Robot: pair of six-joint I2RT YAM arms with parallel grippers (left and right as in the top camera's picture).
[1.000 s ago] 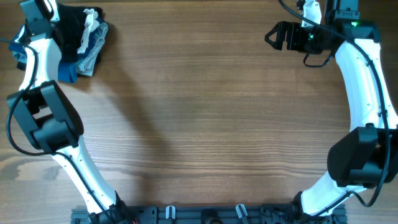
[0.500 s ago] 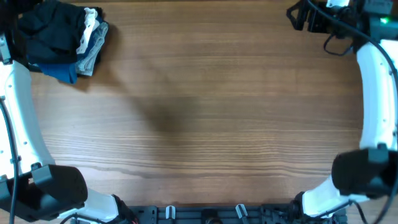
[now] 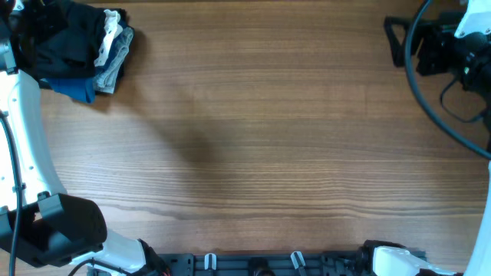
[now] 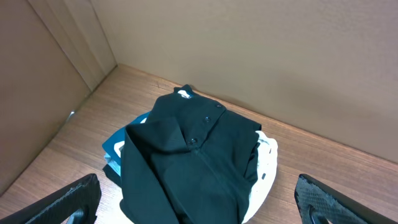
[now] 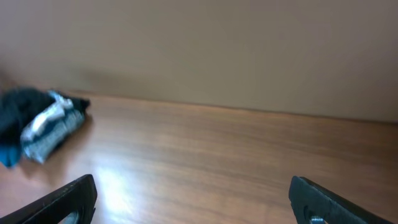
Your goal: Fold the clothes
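The black garment lies crumpled on top of a pile of clothes at the table's far left corner. In the left wrist view the black garment shows buttons and a small pale label at its collar. My left gripper hovers above it, wide open and empty, apart from the cloth. It is at the overhead view's top left corner, mostly out of frame. My right gripper is at the far right, above bare wood. In its own view the right gripper is wide open and empty.
Under the black garment lie a blue garment, a white one and a grey-and-white one. The pile shows far left in the right wrist view. Brown walls stand behind the wooden table.
Both arms have swung outward. The left gripper has moved away from the pile toward the top left corner. The right gripper has moved right along the far edge.
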